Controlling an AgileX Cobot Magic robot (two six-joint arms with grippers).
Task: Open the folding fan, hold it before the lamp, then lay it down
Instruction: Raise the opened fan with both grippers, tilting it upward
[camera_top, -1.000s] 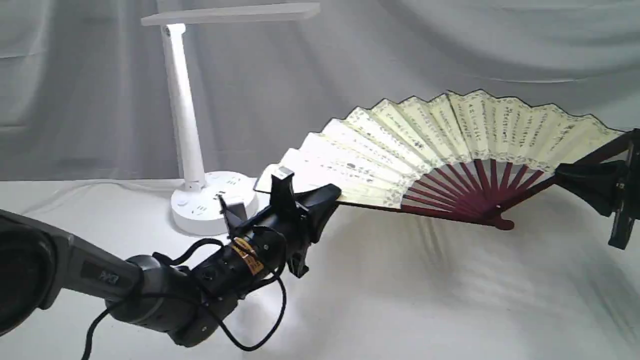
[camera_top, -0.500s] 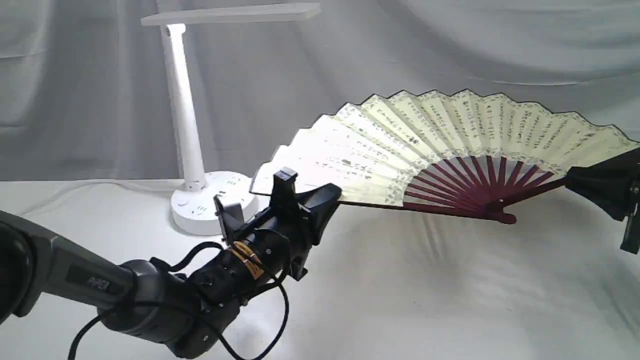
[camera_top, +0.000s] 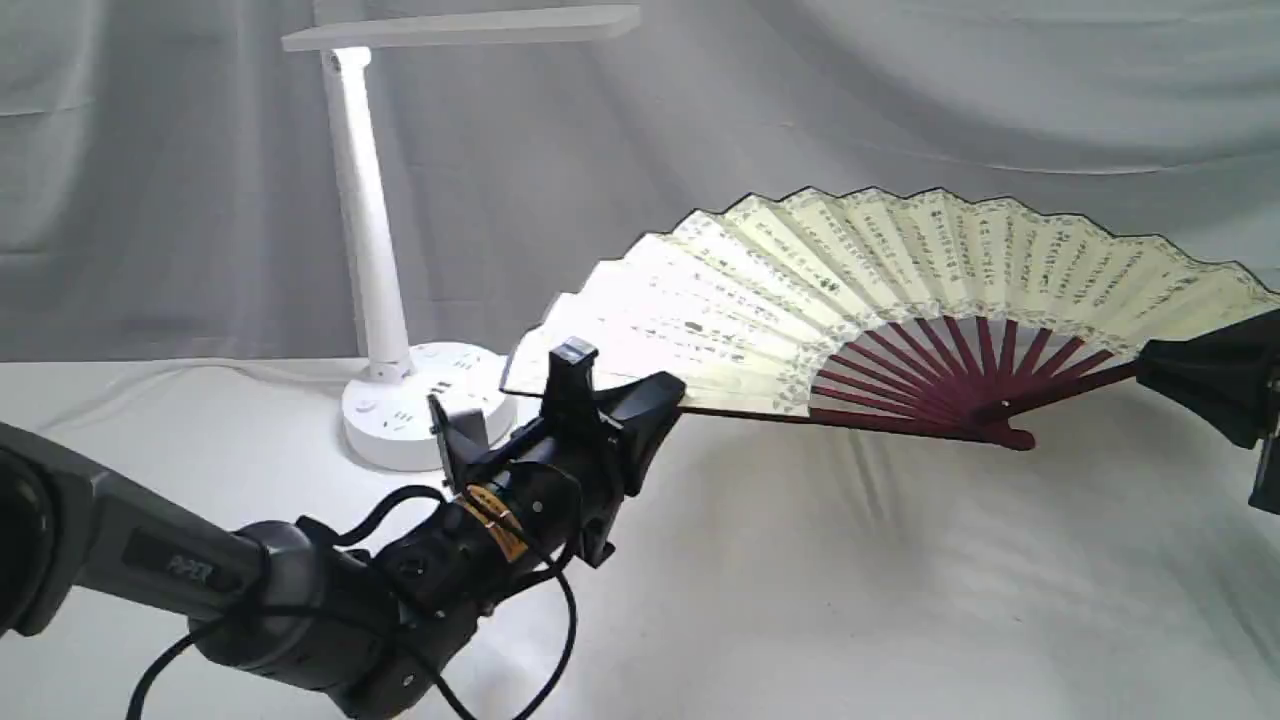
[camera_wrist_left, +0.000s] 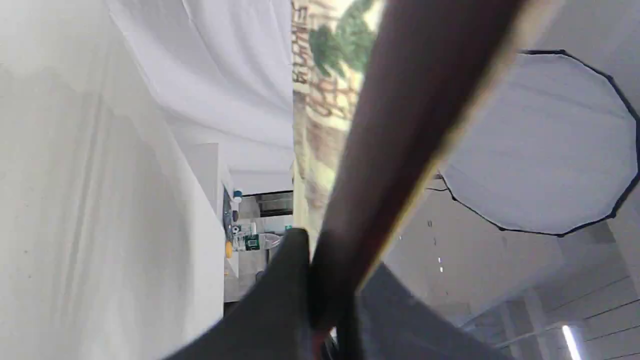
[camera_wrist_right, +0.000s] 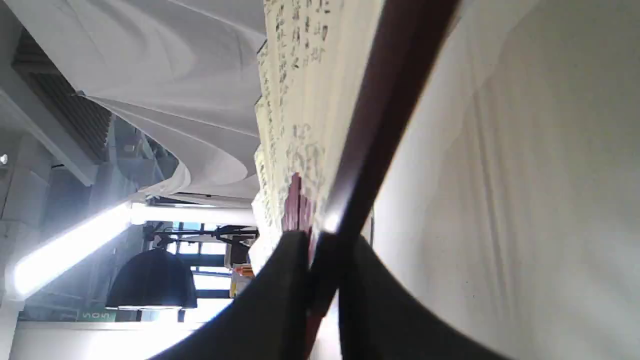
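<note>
Holding the folding fan (camera_top: 900, 270) fully spread above the table (camera_top: 850, 590), beside the lamp (camera_top: 365, 250). Clenched on one edge with left fingers (camera_top: 652, 398), on the other with right fingers (camera_top: 1190, 375).

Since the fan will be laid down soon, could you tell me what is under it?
Under the folding fan, the white tablecloth shows, striped by the fan's shadow. The cloth just behind its leaf is covered from view.
</note>
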